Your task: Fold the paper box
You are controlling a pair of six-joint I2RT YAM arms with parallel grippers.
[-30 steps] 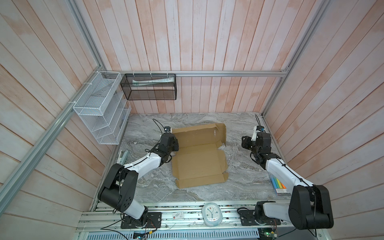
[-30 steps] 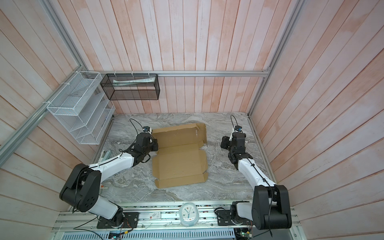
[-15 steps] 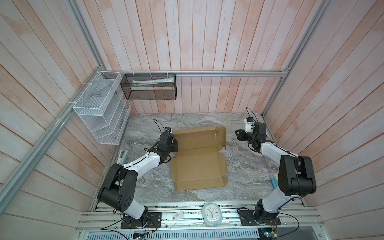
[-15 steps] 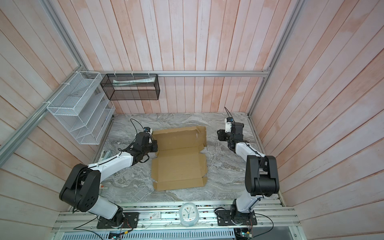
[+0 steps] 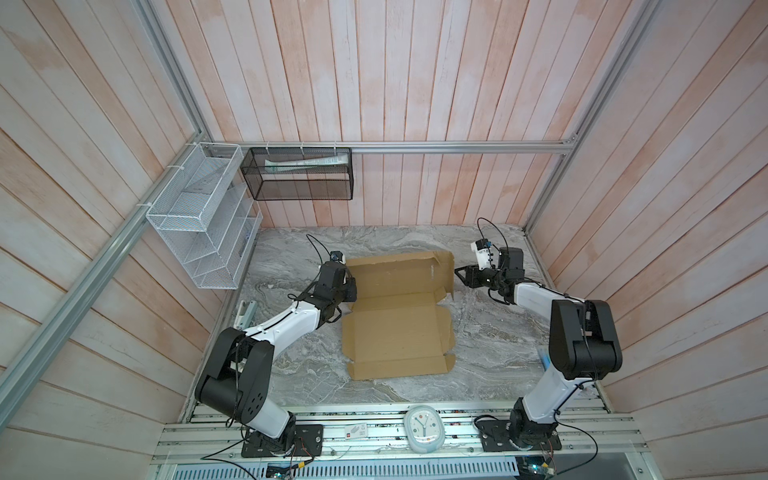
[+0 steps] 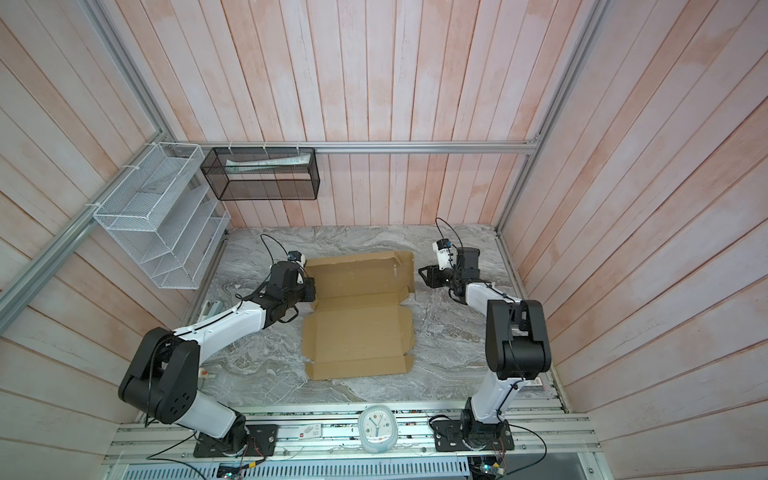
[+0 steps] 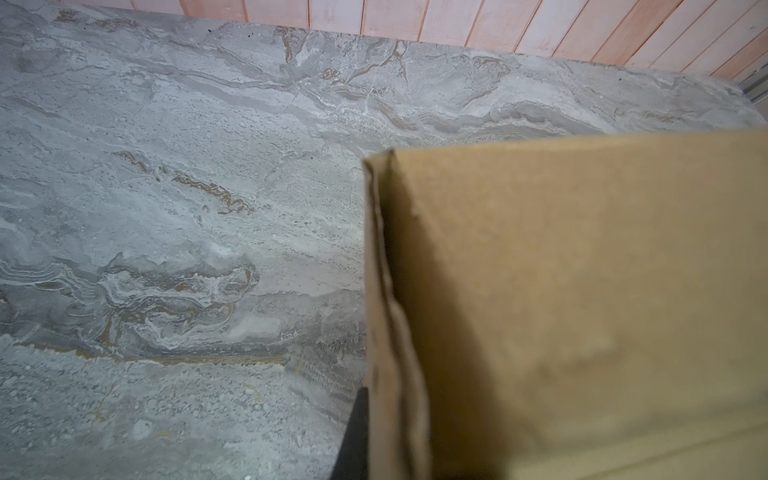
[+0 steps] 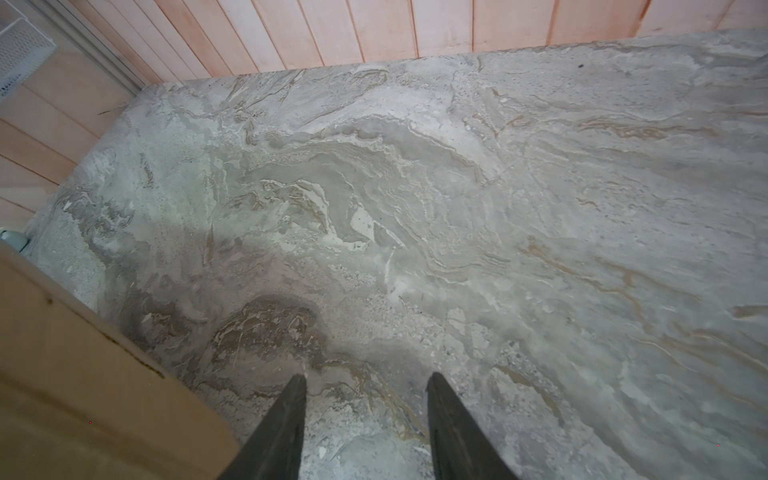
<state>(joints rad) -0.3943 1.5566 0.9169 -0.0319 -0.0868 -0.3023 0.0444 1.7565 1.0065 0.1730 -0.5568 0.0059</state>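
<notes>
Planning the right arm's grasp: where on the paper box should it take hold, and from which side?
Probably the far right flap of the paper box, approached from the right: it looks lifted off the table, its thin edge facing the open right gripper.

The box (image 5: 397, 328) (image 6: 357, 328), a plain brown corrugated die-cut blank, unprinted, lies opened out about the middle of the grey marbled surface (image 5: 299, 374), its long axis running from the near edge toward the far edge; the main panel lies flat; a narrow flap along its near side lies flat too, with small tabs at the corners; beyond a crease the far panel tilts up; its right side flap stands raised; its left edge looks doubled over.
</notes>
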